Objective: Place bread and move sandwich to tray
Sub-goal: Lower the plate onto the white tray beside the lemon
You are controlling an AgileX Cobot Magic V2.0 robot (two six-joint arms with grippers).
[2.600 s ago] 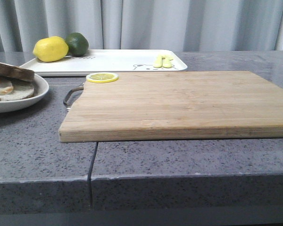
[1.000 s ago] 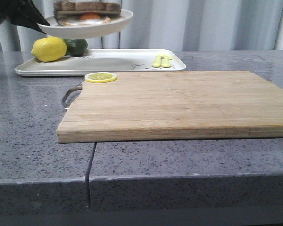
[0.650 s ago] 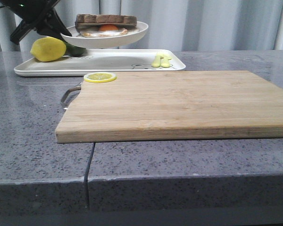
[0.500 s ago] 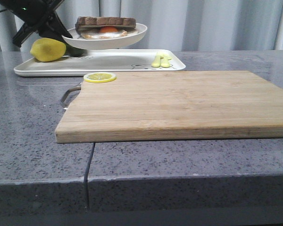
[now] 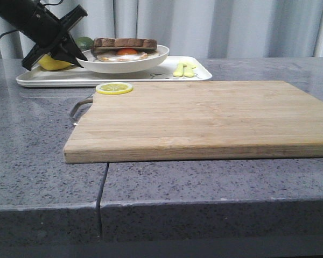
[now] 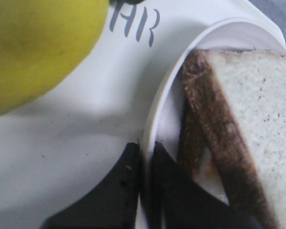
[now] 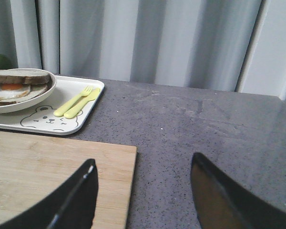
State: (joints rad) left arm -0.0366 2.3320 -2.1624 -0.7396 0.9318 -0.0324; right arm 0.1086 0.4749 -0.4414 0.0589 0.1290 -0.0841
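The sandwich, a brown-crusted bread slice (image 5: pixel 124 42) over a fried egg (image 5: pixel 127 52), lies in a shallow white plate (image 5: pixel 124 63). The plate is low over the white tray (image 5: pixel 151 74); I cannot tell if it touches. My left gripper (image 5: pixel 77 56) is shut on the plate's left rim. In the left wrist view its fingers (image 6: pixel 128 176) clamp the rim (image 6: pixel 150 119), with the bread (image 6: pixel 248 109) beside them. My right gripper (image 7: pixel 143 162) is open and empty, short of the cutting board's far right corner. From there the plate (image 7: pixel 43 88) shows on the tray (image 7: pixel 81 119).
A wooden cutting board (image 5: pixel 204 118) with a lemon slice (image 5: pixel 114 87) fills the middle of the table. On the tray are a lemon (image 5: pixel 49 64), partly behind my left gripper, a lime (image 5: pixel 85 41) and yellow cutlery (image 5: pixel 184 69). The grey counter edge is near the camera.
The plate with the sandwich went from the table at the left up into the air, then right and down onto the tray area, held by my left gripper.
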